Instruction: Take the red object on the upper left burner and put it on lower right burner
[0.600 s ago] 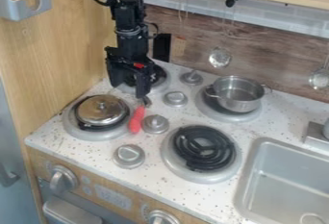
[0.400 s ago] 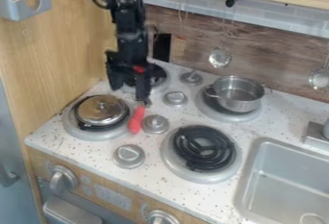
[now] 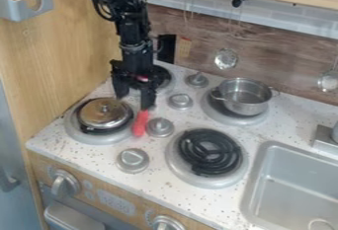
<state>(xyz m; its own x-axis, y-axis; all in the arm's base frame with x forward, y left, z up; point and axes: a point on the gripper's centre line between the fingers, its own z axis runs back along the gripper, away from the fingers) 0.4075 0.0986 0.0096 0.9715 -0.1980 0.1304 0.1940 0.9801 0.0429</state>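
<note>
The black gripper (image 3: 134,100) hangs over the upper left burner (image 3: 163,89), its two fingers spread and pointing down. A small red patch (image 3: 143,78) shows between the fingers; most of this object is hidden by the gripper, and I cannot tell whether it is touched. One fingertip comes close to the top end of a red-handled utensil (image 3: 141,123), which lies on the counter. The lower right burner (image 3: 208,152) has a bare black coil.
A shiny metal lid (image 3: 104,113) is on the lower left burner. The steel pot (image 3: 245,96) stands on the upper right burner. Knobs (image 3: 159,127) rise between the burners. To the right is a grey sink (image 3: 297,189); a wooden wall (image 3: 63,41) borders the left.
The gripper has come down and slightly toward the front, staying open. Its right fingertip now covers the top end of the red-handled utensil. The pot, lid and utensil have not moved.
</note>
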